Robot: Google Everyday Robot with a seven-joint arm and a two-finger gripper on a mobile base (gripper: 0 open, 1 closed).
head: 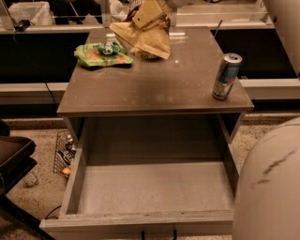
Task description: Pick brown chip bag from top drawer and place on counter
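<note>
Crinkly brown chip bag (148, 29) at glossy grey-brown surface (154, 86), top centre.
Settle it flat before release; hand (165, 3) at top edge, gripping the bag.

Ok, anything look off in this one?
The brown chip bag looks crumpled and tilted at the far edge of the counter, under the end effector at the picture's top. The top drawer is open.

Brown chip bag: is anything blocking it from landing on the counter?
Nothing visible does. The brown chip bag, under the gripper at the picture's top, is over the far end of the counter; green bag and can sit aside.
</note>
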